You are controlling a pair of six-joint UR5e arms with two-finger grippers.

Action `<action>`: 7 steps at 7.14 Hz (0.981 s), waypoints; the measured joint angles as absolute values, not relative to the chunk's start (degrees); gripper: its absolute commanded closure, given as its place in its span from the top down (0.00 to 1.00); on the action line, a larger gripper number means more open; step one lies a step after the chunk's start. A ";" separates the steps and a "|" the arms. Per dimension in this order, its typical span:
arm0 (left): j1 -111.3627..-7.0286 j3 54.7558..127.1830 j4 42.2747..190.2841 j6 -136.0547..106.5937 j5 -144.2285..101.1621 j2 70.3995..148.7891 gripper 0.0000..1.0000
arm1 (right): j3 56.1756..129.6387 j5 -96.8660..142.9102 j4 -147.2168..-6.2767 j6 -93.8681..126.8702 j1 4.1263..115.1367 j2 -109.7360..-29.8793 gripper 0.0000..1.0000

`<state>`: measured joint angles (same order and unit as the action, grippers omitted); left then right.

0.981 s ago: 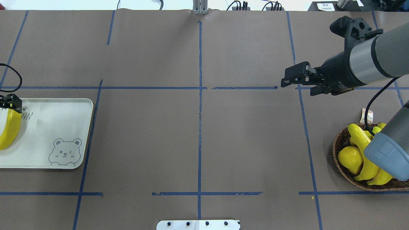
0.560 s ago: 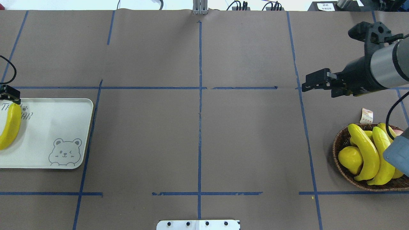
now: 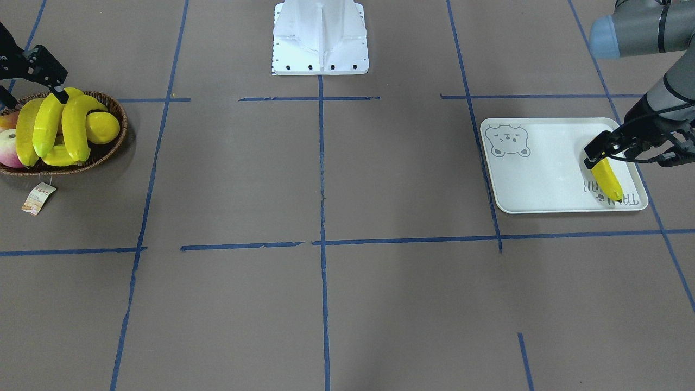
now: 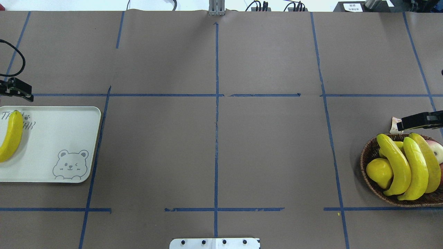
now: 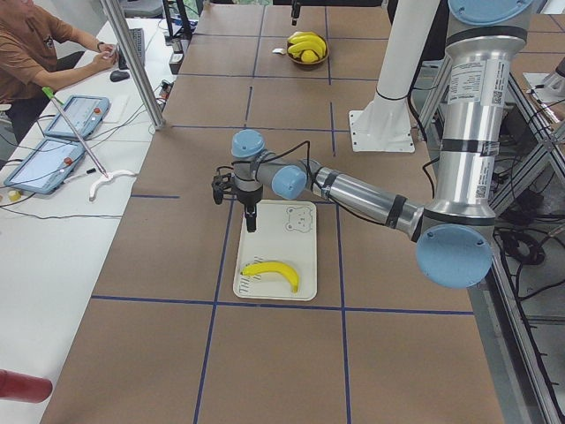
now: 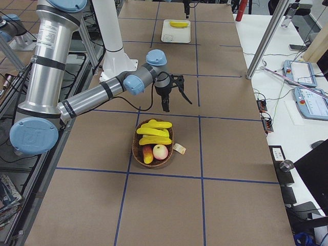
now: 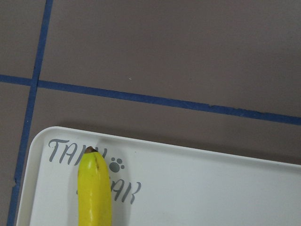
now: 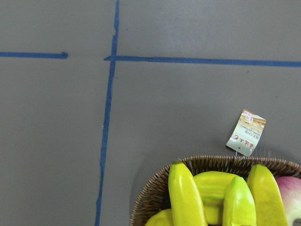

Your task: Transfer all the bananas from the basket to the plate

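Observation:
One banana (image 4: 10, 136) lies loose along the outer end of the plate (image 4: 59, 131), its dark tip over the lettering in the left wrist view. My left gripper (image 4: 20, 93) hovers open just past the plate's far edge, clear of that banana (image 3: 607, 179). Three more bananas (image 4: 415, 169) lie side by side in the basket (image 4: 367, 155) at the right. My right gripper (image 4: 403, 124) hangs open over the basket's far rim, near the tips of the bananas, holding nothing.
A round lemon (image 4: 379, 171) and a pink apple (image 4: 437, 150) share the basket with another yellow fruit under the bananas. The paper price tag (image 4: 397, 125) lies on the table beyond the basket. A person (image 5: 35, 53) sits at the side desk with tablets.
My left gripper let go of the banana and drew back past the plate's far edge. The right arm swung from over the bare table nearer the middle back over the basket.

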<state>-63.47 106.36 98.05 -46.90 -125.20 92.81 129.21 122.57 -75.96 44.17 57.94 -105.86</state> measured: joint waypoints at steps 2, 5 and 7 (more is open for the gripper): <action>-61.73 106.72 97.67 -49.62 -125.14 94.03 1.00 | 126.79 127.00 -72.78 45.61 57.89 -109.09 1.00; -60.64 106.90 97.76 -51.20 -125.19 94.65 1.00 | 124.86 130.66 -72.37 46.24 55.05 -111.76 0.88; -60.50 107.08 97.79 -51.83 -125.16 95.31 1.00 | 123.19 130.13 -72.44 46.23 53.08 -112.26 0.68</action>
